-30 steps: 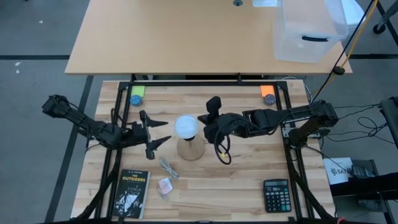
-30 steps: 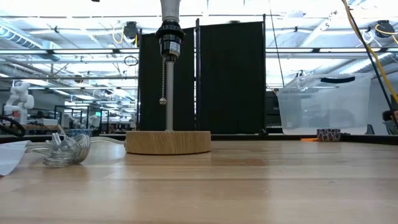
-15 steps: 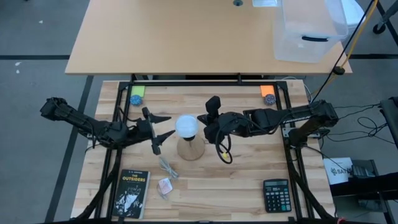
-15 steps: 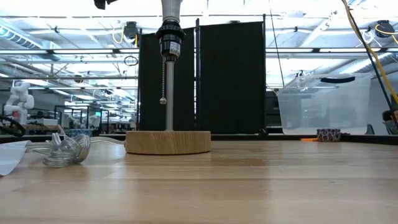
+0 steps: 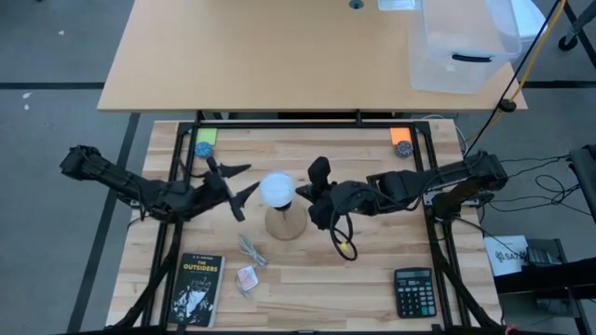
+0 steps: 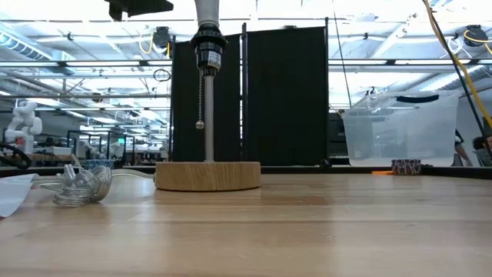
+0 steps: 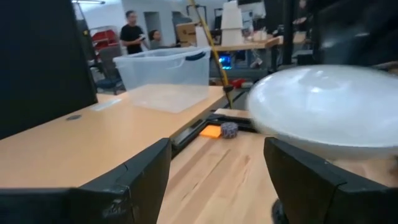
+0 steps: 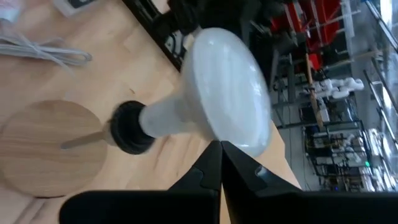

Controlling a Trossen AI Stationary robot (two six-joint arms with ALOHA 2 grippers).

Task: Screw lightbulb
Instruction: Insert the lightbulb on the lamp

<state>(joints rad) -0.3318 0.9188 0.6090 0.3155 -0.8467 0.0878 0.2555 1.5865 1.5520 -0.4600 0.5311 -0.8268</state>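
Observation:
The white lightbulb stands upright in the black socket of the stand, whose round wooden base rests on the table. A pull chain hangs beside the stem. My left gripper is open and level, just left of the globe, touching nothing. One of its fingers shows at the top of the low view. My right gripper is shut, its tips at the globe's right side. My right gripper's shut fingertips point at the lower edge of the bulb's globe, coming from the table's right and slanting a little downward. I cannot tell whether they touch it.
A book, a small packet and a coiled clear cord lie near left. A calculator sits near right. Green and orange items lie at the far corners. A black cable with a small yellow tag hangs from the right arm.
My left gripper has swung toward the table's far edge and turned to point past the bulb's far side, staying open. My right gripper, still shut, has shifted toward the near edge along the globe's right side. The bulb and stand have stayed in place.

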